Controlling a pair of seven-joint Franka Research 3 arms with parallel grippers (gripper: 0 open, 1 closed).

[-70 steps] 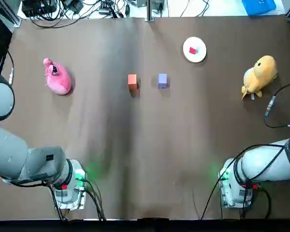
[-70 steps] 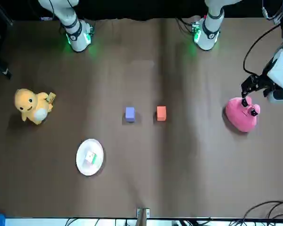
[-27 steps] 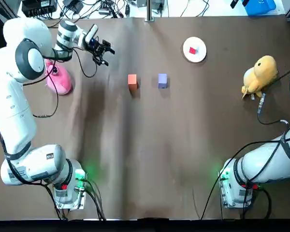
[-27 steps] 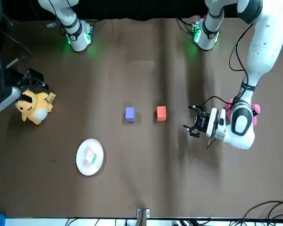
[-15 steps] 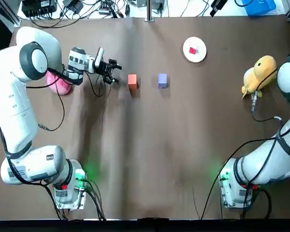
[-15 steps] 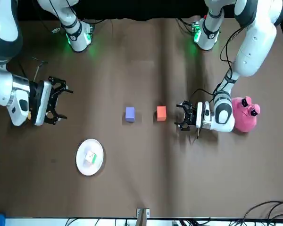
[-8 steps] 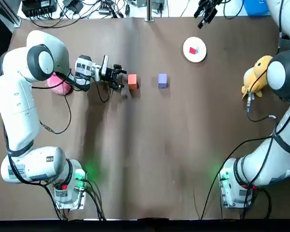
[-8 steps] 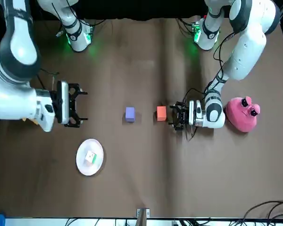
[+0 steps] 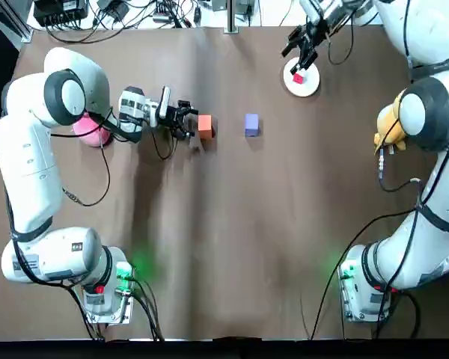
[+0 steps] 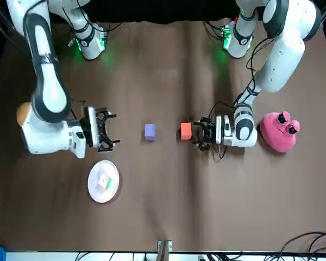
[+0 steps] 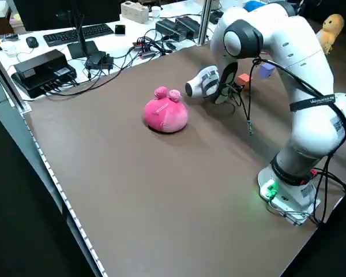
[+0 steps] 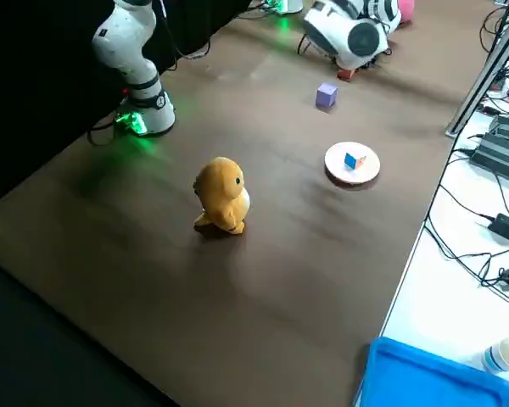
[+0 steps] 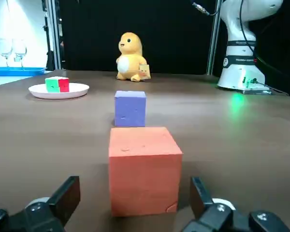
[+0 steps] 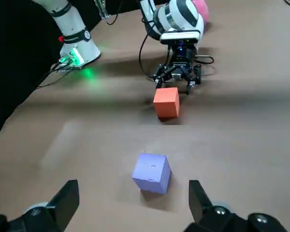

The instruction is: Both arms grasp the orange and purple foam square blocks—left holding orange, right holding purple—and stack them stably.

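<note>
The orange block (image 10: 186,130) should be just ahead of the wide left gripper (image 10: 200,134); the right gripper (image 10: 113,129), seemingly wide too, is held apart.

Brown table (image 9: 247,239), orange block (image 9: 204,126), purple block (image 9: 251,124)

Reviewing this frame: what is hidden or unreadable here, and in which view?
Left side view: the orange block is partly behind the left arm.
Front view: the yellow plush is almost wholly behind the right arm.
Right side view: the right hand is outside the frame.
</note>
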